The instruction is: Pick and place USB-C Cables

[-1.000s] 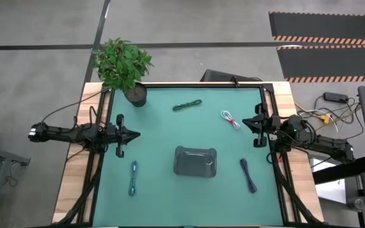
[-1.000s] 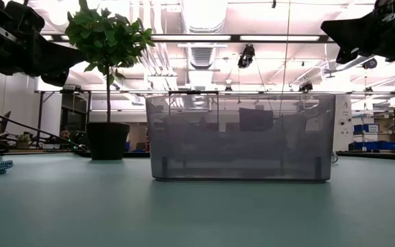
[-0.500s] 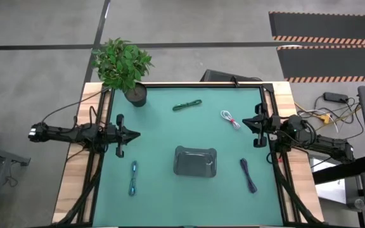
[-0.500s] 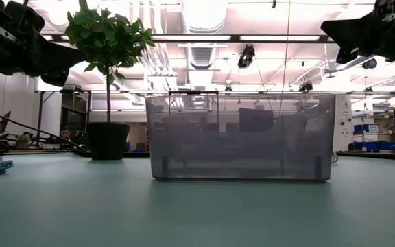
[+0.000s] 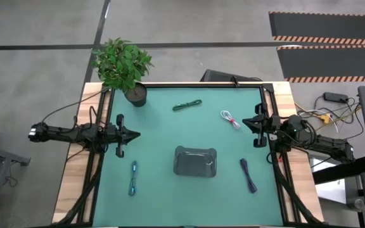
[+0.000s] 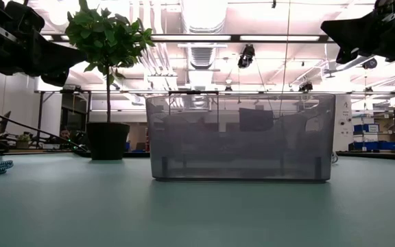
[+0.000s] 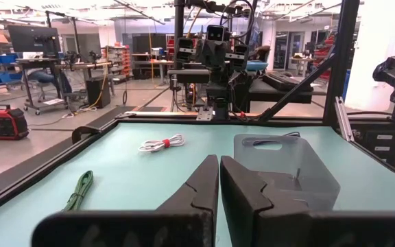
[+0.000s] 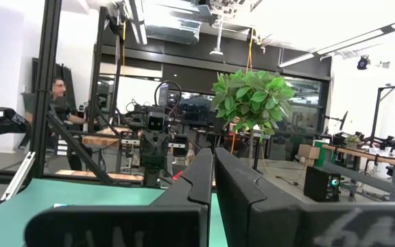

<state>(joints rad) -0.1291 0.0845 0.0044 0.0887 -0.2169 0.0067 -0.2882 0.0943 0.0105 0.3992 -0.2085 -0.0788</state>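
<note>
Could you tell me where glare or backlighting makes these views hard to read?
Low view: bright ceiling lights behind turn the potted plant into a silhouette, and the translucent grey tray shows the room through it. Right wrist view: the upper right sky-bright area is washed out. High view: evenly lit, with the green cable and the white-and-red cable clear.

Around the translucent grey tray (image 5: 195, 161) on the teal-green tabletop (image 5: 163, 136) lie a green cable (image 5: 187, 104), a white cable with a red band (image 5: 230, 118), a light blue cable (image 5: 133, 178) and a dark navy cable (image 5: 248, 175). Beyond the tray, a green-leaved plant (image 5: 121, 63) stands in a black pot (image 5: 135, 95).
</note>
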